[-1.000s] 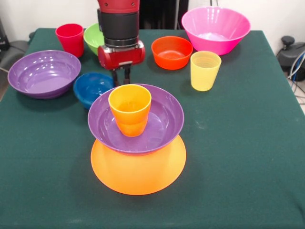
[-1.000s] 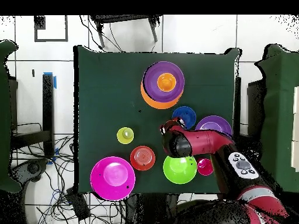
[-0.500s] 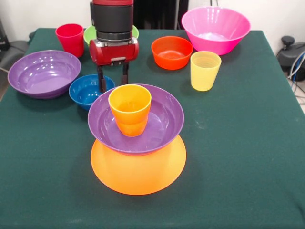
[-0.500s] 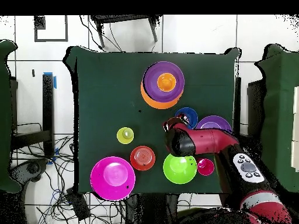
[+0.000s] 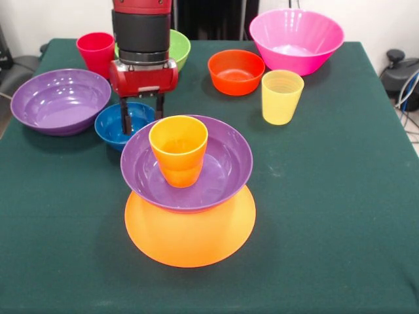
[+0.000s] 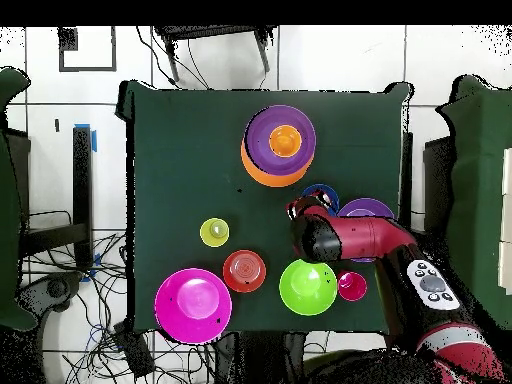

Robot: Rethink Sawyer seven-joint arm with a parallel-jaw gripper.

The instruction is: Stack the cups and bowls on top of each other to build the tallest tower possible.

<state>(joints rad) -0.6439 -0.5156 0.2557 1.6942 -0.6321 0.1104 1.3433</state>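
Now the gripper (image 5: 141, 116), fingers spread apart, hangs over the small blue bowl (image 5: 118, 125), hiding part of it and of the green bowl (image 5: 175, 46). Mid-table, the tower (image 5: 188, 190): yellow-orange bowl, purple bowl, orange cup upright inside.

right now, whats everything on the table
tower: 1, yellow-orange bowl upside down, purple bowl on it, orange cup inside, front view's near centre
purple bowl: 1, loose, left
blue bowl: 1, under the gripper
red cup: 1, far left
green bowl: 1, far, behind the arm
orange-red bowl: 1, far centre
pink bowl: 1, far right
yellow cup: 1, right of centre
gripper: 1, red and black, open over the blue bowl
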